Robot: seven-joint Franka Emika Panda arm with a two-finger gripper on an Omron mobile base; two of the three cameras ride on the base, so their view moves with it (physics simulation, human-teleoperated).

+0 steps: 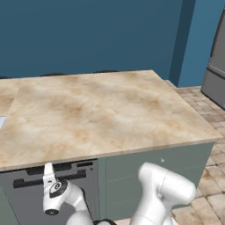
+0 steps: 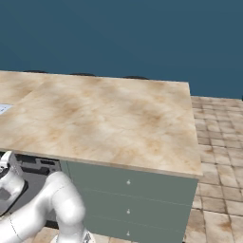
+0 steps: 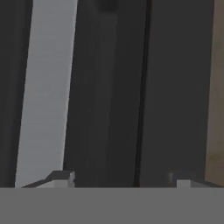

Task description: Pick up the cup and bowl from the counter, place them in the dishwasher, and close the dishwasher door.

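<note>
1. In the hand view the gripper (image 3: 119,179) sat at the bottom of the frame, its two tips spread wide with nothing between them: open and empty.
2. Right ahead of the tips stood dark flat panelling with a pale grey strip up the left of the frame; I judge it the dishwasher door (image 3: 175,96), close in front. Whether the tips touched it could not be told.
3. In the left base view the door (image 1: 26,197) stood upright at the lower left, under the counter edge, its black slots running level along its top. The arm reached low in front of it.
4. The door looked shut or nearly so; the closing step seemed almost finished.
5. The cup and bowl were not on the counter, so presumably they were inside the dishwasher.
6. The counter (image 1: 101,110) filled mid-frame, a beige marbled slab.
7. Grey-green drawers (image 2: 133,199) lay at lower centre of the right base view.
8. Beyond were a tiled floor (image 2: 218,142) and a blue wall (image 1: 88,35).
</note>
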